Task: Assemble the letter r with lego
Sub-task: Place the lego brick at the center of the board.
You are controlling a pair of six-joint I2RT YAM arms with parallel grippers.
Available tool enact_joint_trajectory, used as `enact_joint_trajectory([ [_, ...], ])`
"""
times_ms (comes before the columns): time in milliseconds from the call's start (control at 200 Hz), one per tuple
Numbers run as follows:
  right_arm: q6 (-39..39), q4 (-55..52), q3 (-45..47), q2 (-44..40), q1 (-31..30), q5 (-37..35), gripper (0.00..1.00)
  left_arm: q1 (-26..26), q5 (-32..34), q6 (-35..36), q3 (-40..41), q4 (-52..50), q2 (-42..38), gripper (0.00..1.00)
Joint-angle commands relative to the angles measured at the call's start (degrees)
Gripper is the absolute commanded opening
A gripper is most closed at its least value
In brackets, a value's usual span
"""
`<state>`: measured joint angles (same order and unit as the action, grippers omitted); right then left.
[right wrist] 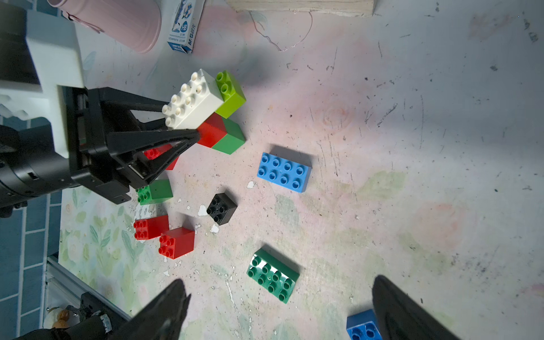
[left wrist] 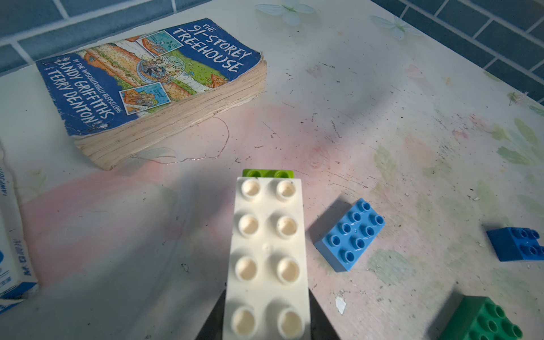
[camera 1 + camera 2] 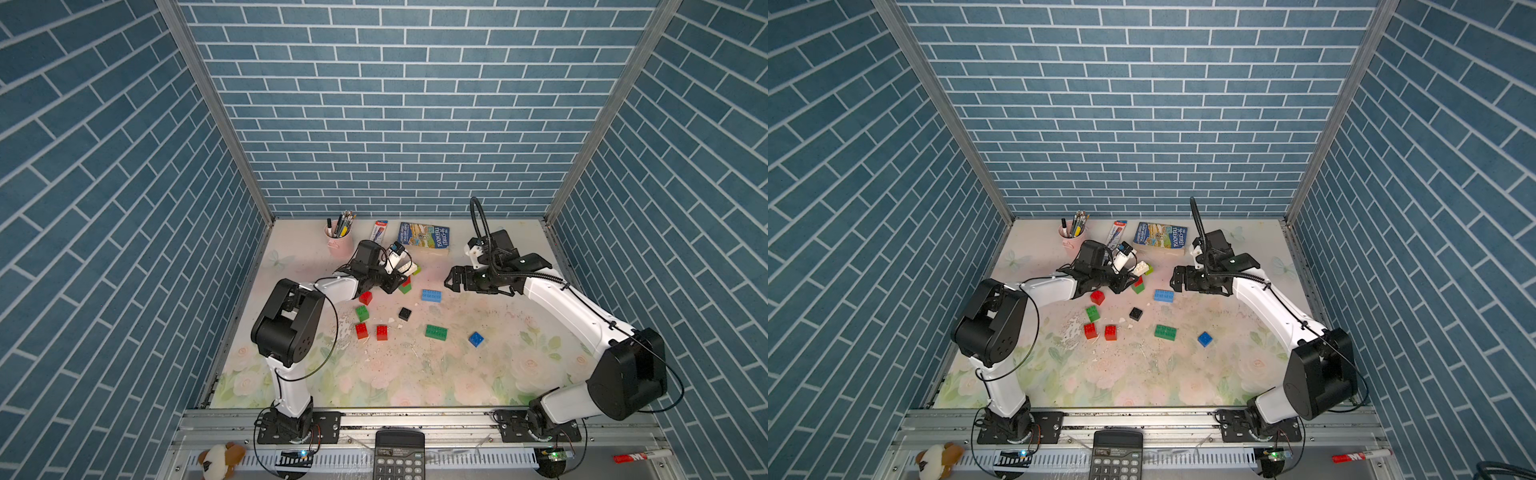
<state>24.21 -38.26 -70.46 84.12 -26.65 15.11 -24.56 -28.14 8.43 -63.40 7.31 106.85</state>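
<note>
The left gripper (image 1: 182, 120) was clamped tight on the near end of a white brick (image 2: 268, 253), which it held studs-up at about 12 o'clock from the table's centre. The eight-stud brick's long axis ran in line with the fingers, pointing toward roughly 2 o'clock in both top views. Its far end touched a lime brick (image 1: 231, 94), and a red brick (image 1: 210, 129) and a green brick (image 1: 231, 138) sat against the pair's underside. The right gripper (image 3: 451, 279) hung at 3 o'clock of the white brick, jaws spread wide and empty. A light-blue long brick (image 3: 431, 295) lay flat at 5 o'clock of the white one, its long axis near 3-to-9. A black square brick (image 3: 404, 313) sat at 6 o'clock, with a dark green long brick (image 3: 436, 331) and a blue square brick (image 3: 476, 338) beyond. The tabletop (image 3: 498, 374), printed with pale roses, was scuffed and chipped. A paperback (image 3: 424, 237) and a pink pencil cup (image 3: 338, 245) sat along the back edge, under walls (image 3: 395, 104) papered in a blue brick pattern.
</note>
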Motion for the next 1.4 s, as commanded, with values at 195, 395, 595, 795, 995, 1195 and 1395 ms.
enact_joint_trajectory([
  [195,1.3,-0.4,0.2,-2.1,0.2,-1.5,0.98,0.5,2.2,-3.0,-1.9,1.6,-0.2,0.34],
  [395,1.4,0.0,0.8,-3.1,0.2,-1.8,0.98,1.2,3.7,-9.3,-2.0,6.5,-0.7,0.34],
  [595,2.2,0.9,1.7,-4.1,0.1,-2.1,0.98,2.6,3.5,-22.4,-0.3,16.8,-0.6,0.39],
  [795,2.7,1.8,2.8,-5.0,0.2,-2.3,0.98,3.2,5.4,-39.6,2.6,30.8,1.8,0.39],
  [995,2.9,1.8,4.1,-6.9,0.1,-2.4,0.98,3.2,5.0,-43.2,2.9,34.2,3.7,0.45],
  [1195,2.2,0.8,5.0,-8.3,0.2,-3.5,0.98,3.1,5.6,-35.5,1.5,22.8,0.0,0.55],
  [1395,2.1,1.4,5.8,-8.2,0.2,-4.0,0.98,3.2,9.2,-28.1,0.2,10.3,-4.3,0.59],
])
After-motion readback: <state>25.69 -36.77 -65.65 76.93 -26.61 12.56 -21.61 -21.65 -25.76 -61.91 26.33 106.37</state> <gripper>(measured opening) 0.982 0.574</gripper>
